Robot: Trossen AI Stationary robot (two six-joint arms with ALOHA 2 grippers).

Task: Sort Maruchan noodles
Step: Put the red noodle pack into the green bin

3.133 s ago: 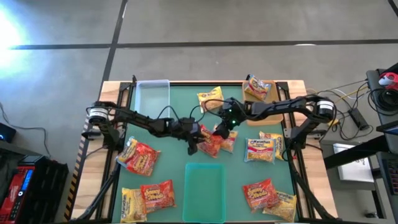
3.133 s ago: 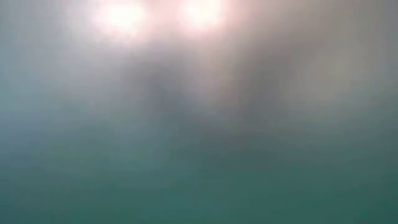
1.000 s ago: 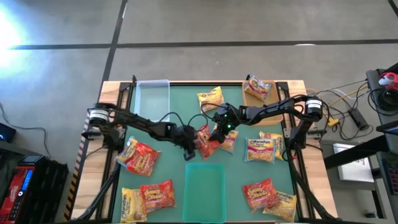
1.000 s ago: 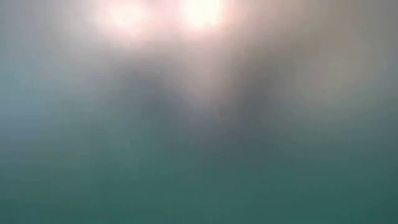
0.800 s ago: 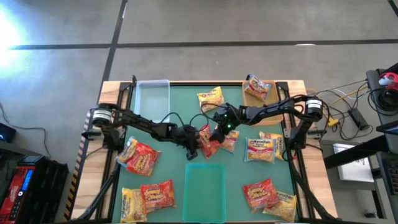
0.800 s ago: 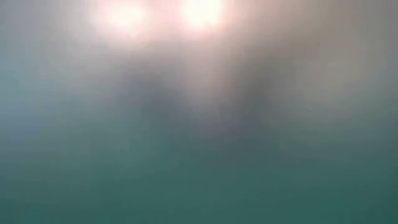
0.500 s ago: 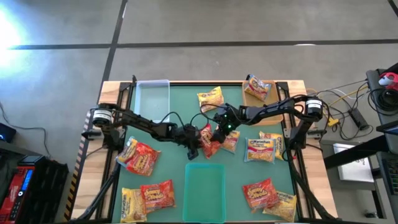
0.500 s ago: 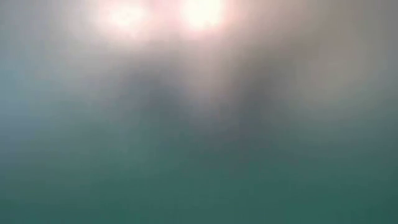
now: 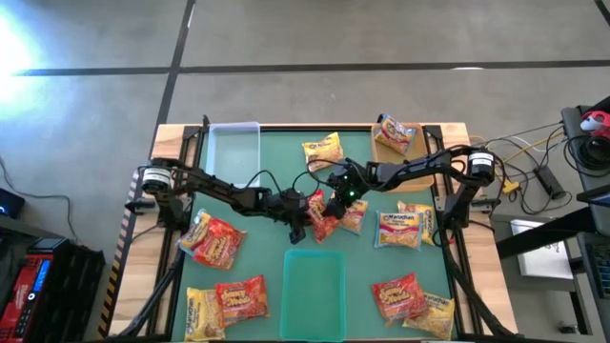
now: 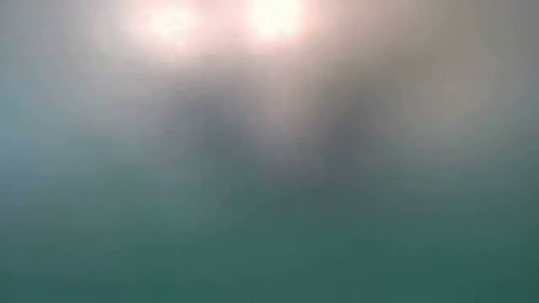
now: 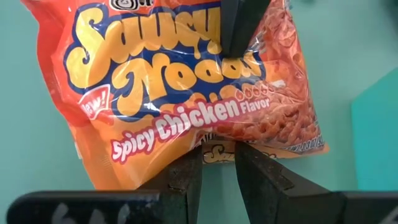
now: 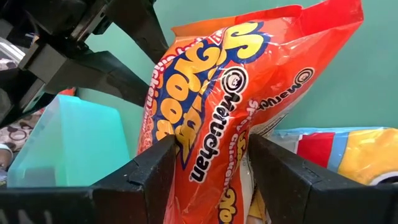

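Left wrist view: left gripper (image 11: 217, 163) is part open at Spicy Chicken packet (image 11: 186, 93) edge | right gripper (image 12: 211, 155) clamps same packet | risk: opposing pulls tear the wrapper or slip it free.

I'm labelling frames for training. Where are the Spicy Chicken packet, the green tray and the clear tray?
Spicy Chicken packet (image 11: 186, 99): left wrist view, middle of its printed front.
Green tray (image 9: 315, 291): high view, bare floor.
Clear tray (image 9: 233, 152): high view, bare floor.
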